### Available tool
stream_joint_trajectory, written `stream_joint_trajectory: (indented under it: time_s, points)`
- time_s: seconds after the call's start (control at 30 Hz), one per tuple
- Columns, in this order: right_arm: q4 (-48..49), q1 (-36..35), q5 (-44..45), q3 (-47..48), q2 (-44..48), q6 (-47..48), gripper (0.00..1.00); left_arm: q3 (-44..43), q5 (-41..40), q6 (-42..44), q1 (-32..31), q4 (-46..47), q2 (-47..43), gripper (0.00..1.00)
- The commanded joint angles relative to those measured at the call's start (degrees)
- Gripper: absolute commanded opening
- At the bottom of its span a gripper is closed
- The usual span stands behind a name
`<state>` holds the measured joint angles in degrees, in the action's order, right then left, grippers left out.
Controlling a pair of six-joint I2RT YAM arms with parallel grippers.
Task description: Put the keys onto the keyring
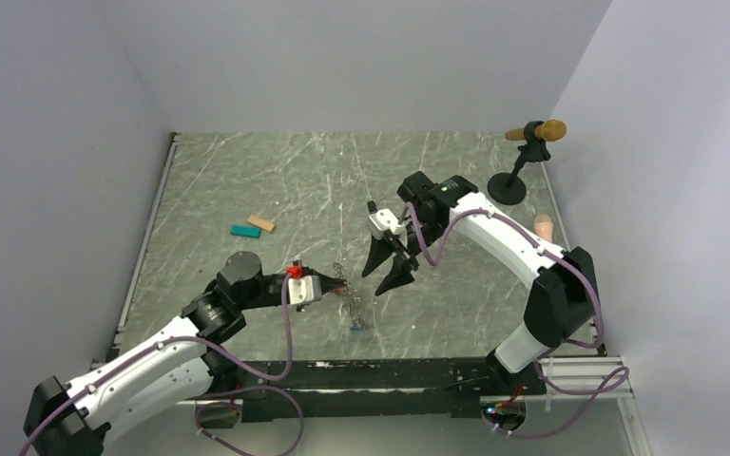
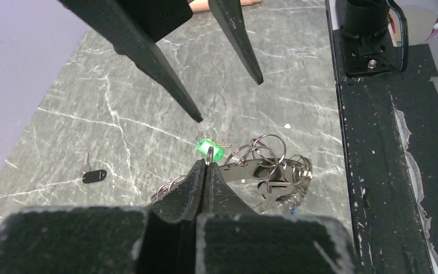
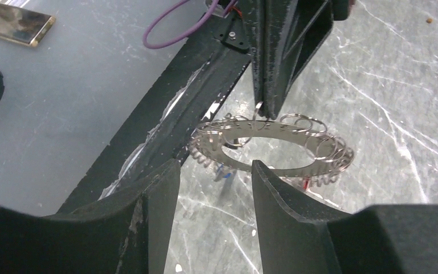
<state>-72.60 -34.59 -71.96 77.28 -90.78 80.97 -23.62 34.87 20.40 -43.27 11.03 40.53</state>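
Closest to me is the black taped rail the arms are bolted to, its tape pretty scuffed. Beyond it is a grey-green marble-look table with white veins, boxed in by plain pale walls.

The left gripper is clamped tight on the rim of the keyring, holding it well above the table (it's a flat band fringed with little split rings). The green key lies on the table well below those fingertips. The blue key is near the ring on the rail side, and I can't tell if it's attached.

The right gripper hangs beside the ring, jaws apart and gripping nothing.

A loose black key and the teal block and tan block lie well off to the left.
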Motion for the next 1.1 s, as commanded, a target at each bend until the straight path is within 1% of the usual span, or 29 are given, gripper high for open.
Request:
stream_joint_trajectory:
  time_s: [0.0,0.13,0.23,0.37,0.47,0.5,0.7,0.87,0.93,1.07]
  points:
    - [9.2,-0.1,0.2,0.5,3.3,-7.3,0.54,-5.1,-2.0,6.0,-1.3,-4.4,0.5,0.00]
    - [19.2,-1.9,6.1,-0.4,4.5,-17.1,0.51,-7.4,-3.0,7.4,-2.2,-7.9,0.8,0.00]
    - [22.0,-4.0,9.0,0.2,3.9,-21.9,0.46,-9.4,-3.9,8.4,-2.7,-10.8,1.3,0.00]
    - [24.0,-6.2,11.4,0.5,3.5,-24.7,0.43,-11.0,-5.2,7.4,-2.8,-13.2,1.6,0.00]
    - [23.9,-6.8,11.4,0.8,3.7,-25.1,0.41,-11.4,-5.3,4.2,-2.7,-12.7,1.6,0.00]
    - [24.0,-6.8,11.4,0.7,3.8,-25.2,0.40,-10.9,-5.3,2.9,-2.8,-11.7,1.2,0.00]
    - [23.8,-6.8,9.3,0.2,4.2,-25.3,0.33,-3.7,-6.1,-7.7,-2.2,2.5,-1.6,0.00]
    - [23.8,-6.8,7.9,0.2,4.1,-25.6,0.30,1.8,-9.0,-16.7,-2.1,14.1,-1.8,0.00]
    - [23.9,-6.8,7.4,0.1,4.2,-25.8,0.28,3.4,-10.6,-19.5,-2.1,17.5,-1.5,0.00]
    - [24.9,-6.8,7.4,-0.6,4.0,-26.8,0.27,6.3,-13.8,-24.7,-2.1,23.6,-1.8,0.00]
